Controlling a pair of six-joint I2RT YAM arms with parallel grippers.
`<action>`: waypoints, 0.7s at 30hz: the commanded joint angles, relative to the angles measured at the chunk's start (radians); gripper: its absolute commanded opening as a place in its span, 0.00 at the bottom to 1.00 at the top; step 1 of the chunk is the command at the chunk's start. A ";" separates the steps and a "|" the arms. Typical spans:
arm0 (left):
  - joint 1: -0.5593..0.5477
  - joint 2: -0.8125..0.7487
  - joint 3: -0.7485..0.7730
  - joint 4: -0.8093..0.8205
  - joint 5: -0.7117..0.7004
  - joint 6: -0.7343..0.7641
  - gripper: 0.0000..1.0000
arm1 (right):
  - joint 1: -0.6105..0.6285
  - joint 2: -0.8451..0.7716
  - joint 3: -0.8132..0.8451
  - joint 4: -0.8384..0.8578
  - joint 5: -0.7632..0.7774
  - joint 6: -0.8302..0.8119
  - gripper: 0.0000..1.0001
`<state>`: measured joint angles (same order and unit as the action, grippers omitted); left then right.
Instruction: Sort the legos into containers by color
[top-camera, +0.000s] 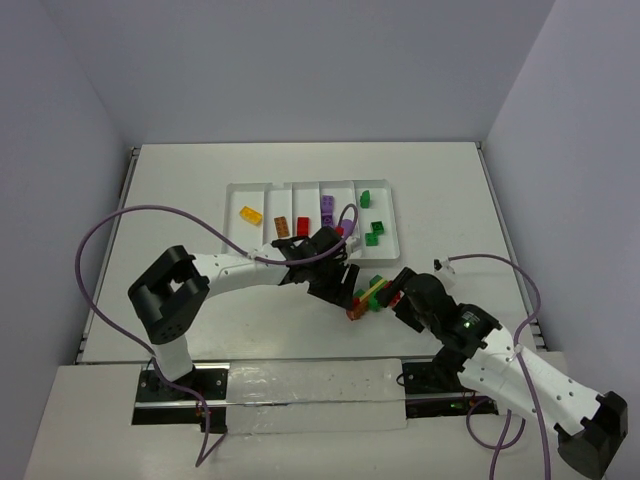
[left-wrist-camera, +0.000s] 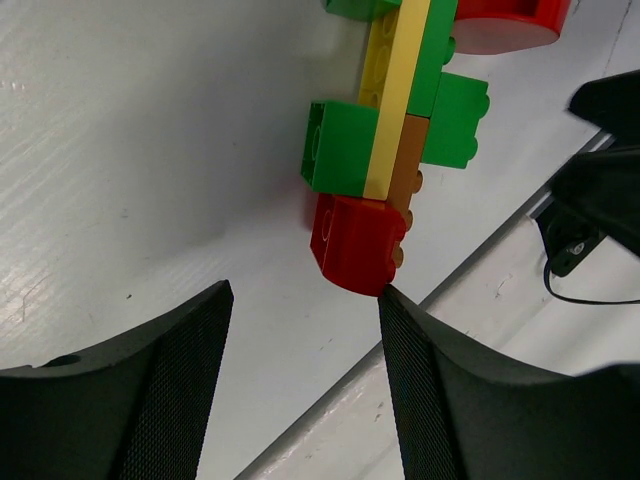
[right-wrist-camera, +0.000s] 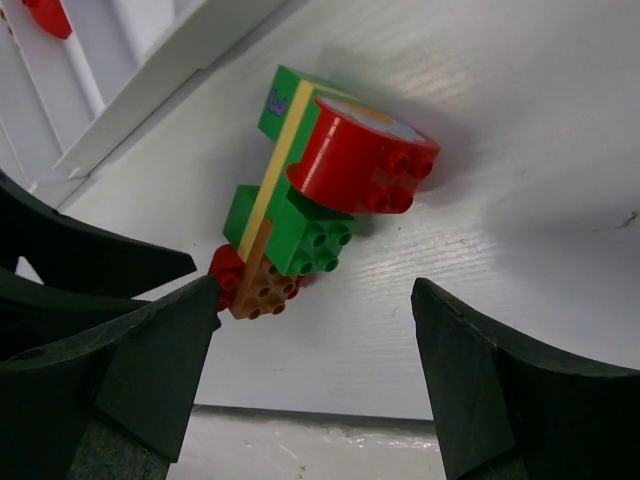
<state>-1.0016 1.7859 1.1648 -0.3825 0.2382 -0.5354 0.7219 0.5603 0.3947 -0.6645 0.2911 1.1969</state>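
splitting step: the stuck lego cluster lay at five o'clock from the tray, between the left gripper, jaws parted, one tip against its red end, and the right gripper, spread and empty; both likely needed to clamp opposite ends.

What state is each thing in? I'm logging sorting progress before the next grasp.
brick cluster: stuck together, lying on the table outside the tray
tray: holds loose bricks of five colors
left gripper: open, at the cluster's red end
right gripper: open, empty
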 joint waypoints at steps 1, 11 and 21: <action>-0.003 0.001 0.042 0.048 0.000 0.023 0.68 | -0.004 -0.036 -0.097 0.118 -0.078 0.107 0.83; -0.003 0.009 0.057 0.034 -0.007 0.022 0.67 | -0.007 -0.087 -0.251 0.339 -0.102 0.215 0.81; -0.004 -0.002 0.059 0.014 -0.023 0.015 0.67 | -0.006 -0.145 -0.461 0.613 -0.060 0.378 0.79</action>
<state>-1.0008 1.7920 1.1881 -0.3809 0.2315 -0.5323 0.7197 0.4402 0.0536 -0.2205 0.1881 1.4811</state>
